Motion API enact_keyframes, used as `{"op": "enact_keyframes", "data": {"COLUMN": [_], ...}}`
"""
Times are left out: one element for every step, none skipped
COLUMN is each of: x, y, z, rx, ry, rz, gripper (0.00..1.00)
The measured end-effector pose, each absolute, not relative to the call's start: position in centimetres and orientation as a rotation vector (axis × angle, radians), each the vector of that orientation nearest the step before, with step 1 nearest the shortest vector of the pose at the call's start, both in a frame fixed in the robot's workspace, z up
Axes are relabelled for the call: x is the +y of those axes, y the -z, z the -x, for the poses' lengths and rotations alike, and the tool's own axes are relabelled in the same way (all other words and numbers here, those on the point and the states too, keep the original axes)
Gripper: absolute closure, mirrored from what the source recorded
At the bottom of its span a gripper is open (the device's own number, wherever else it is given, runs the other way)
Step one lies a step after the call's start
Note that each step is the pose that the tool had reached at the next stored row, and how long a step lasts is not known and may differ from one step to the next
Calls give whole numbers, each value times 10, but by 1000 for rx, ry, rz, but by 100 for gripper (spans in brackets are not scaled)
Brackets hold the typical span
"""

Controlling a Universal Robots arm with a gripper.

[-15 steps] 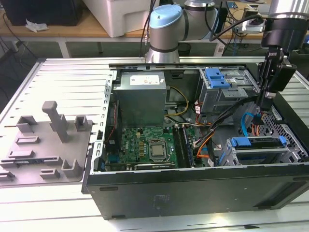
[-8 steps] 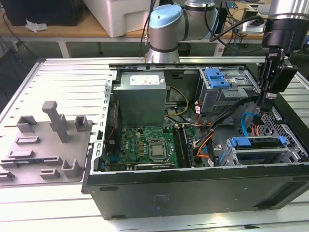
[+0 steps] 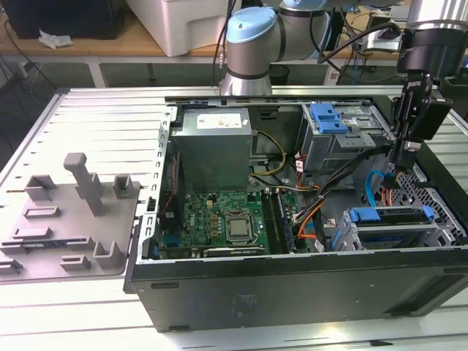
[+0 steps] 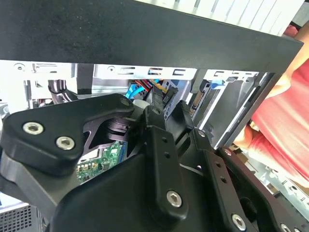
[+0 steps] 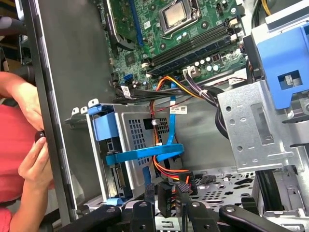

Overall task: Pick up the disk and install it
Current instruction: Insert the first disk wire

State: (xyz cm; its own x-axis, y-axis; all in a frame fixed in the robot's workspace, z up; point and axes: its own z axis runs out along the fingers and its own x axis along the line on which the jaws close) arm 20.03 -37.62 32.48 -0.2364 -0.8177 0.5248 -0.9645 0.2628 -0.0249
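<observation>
Jaws: part open around a black plug, which trails an orange-black cable.
Gripper: low inside the case, near the cage.
Disk: seated in the cage, blue bracket outward.
Status, by judgement: disk in place, cabling unfinished.
Hand: at the case edge.
</observation>
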Motion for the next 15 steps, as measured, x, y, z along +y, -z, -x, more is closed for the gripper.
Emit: {"op": "enact_keyframes", "data": {"x": [-376, -376, -376, -376, -376, -376, -376, -375, -375, -375, -375, -375, -375, -375, -375], "y": [-324, -324, -324, -324, -324, -323, -323, -323, -323, -323, -323, -323, -322, -322, -322], "z": [-200, -200, -200, -200, -200, -200, -200, -201, -201, -201, -201, -201, -201, -201, -201], "rx": [-2132, -2132, -2132, -2132, -2132, -2132, -2132, -2132, -2132, -2132, -2132, -2132, -2132, -2132, -2132], "ry": [-487, -487, -487, -487, -487, -487, -487, -487, -487, -487, -487, -487, -487, -487, -487], "rz": [-1617, -1617, -1617, -1617, -1617, -1617, -1617, -1617, -1617, -1617, -1617, -1617, -1617, -1617, -1617], "gripper": [69, 69, 69, 69, 69, 69, 69, 69, 69, 69, 71, 77, 83, 83, 83]}}
